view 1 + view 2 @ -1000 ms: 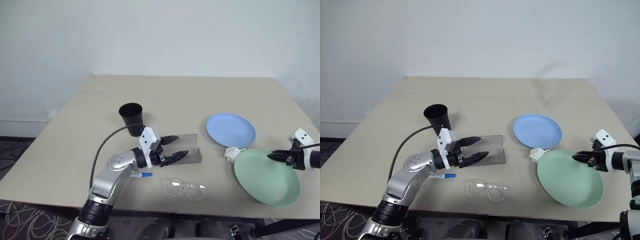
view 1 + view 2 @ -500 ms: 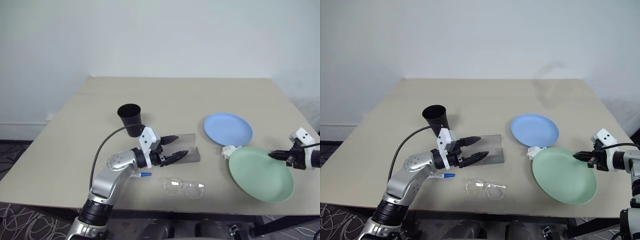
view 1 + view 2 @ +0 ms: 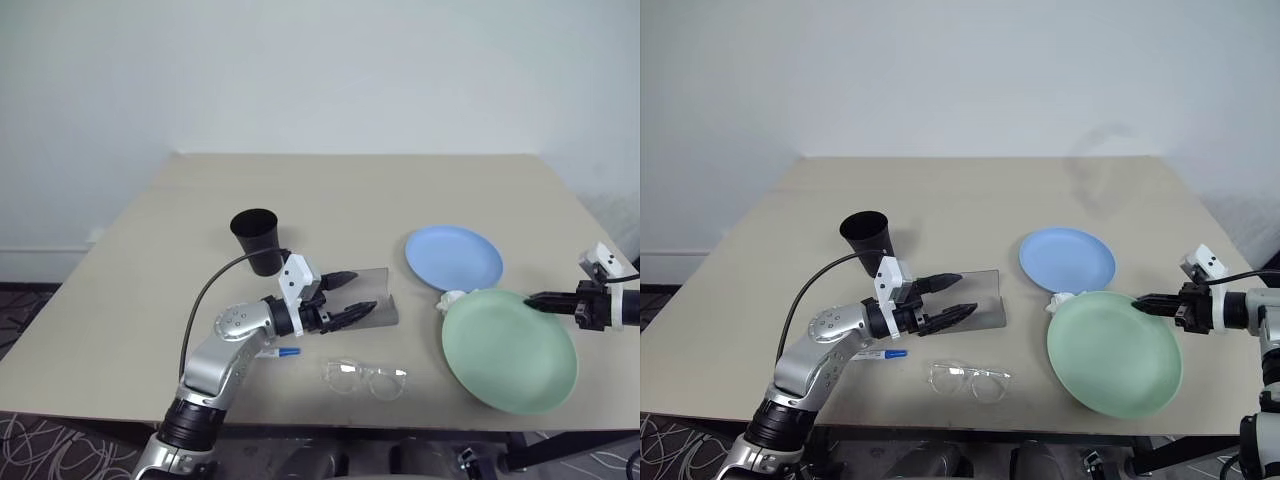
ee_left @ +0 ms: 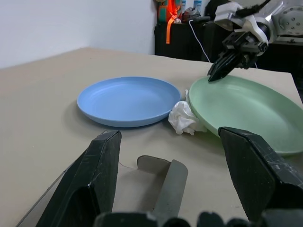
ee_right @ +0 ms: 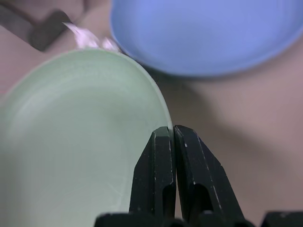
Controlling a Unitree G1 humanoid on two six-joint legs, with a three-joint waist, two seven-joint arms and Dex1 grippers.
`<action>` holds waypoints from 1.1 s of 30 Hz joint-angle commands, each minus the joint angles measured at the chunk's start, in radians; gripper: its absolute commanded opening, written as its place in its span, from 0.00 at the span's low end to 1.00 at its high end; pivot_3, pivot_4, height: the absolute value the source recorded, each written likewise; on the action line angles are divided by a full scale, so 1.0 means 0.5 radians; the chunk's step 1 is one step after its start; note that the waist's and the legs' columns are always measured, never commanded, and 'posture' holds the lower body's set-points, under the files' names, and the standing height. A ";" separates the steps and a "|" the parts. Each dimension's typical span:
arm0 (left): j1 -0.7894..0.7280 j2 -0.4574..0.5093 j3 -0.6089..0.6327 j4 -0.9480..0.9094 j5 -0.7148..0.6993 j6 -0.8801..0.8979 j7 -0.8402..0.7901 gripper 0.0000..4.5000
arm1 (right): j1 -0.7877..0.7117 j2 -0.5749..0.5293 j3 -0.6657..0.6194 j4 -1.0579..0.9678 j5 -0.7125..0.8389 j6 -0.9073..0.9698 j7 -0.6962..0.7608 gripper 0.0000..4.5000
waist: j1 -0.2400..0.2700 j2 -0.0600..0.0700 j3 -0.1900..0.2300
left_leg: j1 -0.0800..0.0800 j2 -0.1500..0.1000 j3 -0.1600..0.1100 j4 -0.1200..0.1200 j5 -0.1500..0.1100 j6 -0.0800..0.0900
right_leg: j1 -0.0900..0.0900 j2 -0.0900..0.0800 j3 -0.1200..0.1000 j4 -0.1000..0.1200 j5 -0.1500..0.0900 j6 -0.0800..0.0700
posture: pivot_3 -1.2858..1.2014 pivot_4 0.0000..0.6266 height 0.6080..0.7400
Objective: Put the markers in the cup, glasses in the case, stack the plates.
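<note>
A beige table (image 3: pixel 330 190) stands against a plain white wall (image 3: pixel 320 70), with patterned dark carpet (image 3: pixel 40 300) below

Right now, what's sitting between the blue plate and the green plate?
A crumpled white tissue lies between the blue plate and the green plate, against the green one's rim; clearest in the left wrist view.

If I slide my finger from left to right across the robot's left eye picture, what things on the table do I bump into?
Black cup → blue-capped marker → clear glasses → blue plate → green plate, with the right gripper pinching its rim.
</note>
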 commanded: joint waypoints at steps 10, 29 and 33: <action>-0.070 -0.002 0.026 -0.007 0.004 -0.056 -0.007 0.77 | -0.450 0.236 -0.068 -0.068 0.082 0.178 -0.358 0.01 | -0.002 0.000 0.000 | 0.000 0.000 0.002 0.000 -0.007 0.001 | -0.004 0.000 -0.001 0.000 0.001 -0.001 | 0.52 0.00 1.00; -0.058 -0.006 0.028 -0.022 0.019 -0.065 0.014 0.77 | -1.013 0.523 -0.083 0.807 -0.189 -0.135 -1.269 0.01 | -0.022 0.001 -0.001 | -0.027 0.001 0.003 -0.001 -0.002 -0.012 | -0.033 0.002 -0.001 0.000 0.012 -0.016 | 0.52 0.00 1.00; -0.063 -0.013 0.030 -0.018 0.027 -0.063 0.012 0.77 | -1.043 0.539 -0.096 0.872 -0.207 -0.123 -1.404 0.23 | -0.028 0.001 -0.001 | -0.026 0.001 0.003 -0.001 -0.002 -0.012 | -0.032 0.002 -0.001 0.001 0.012 -0.017 | 0.52 0.00 1.00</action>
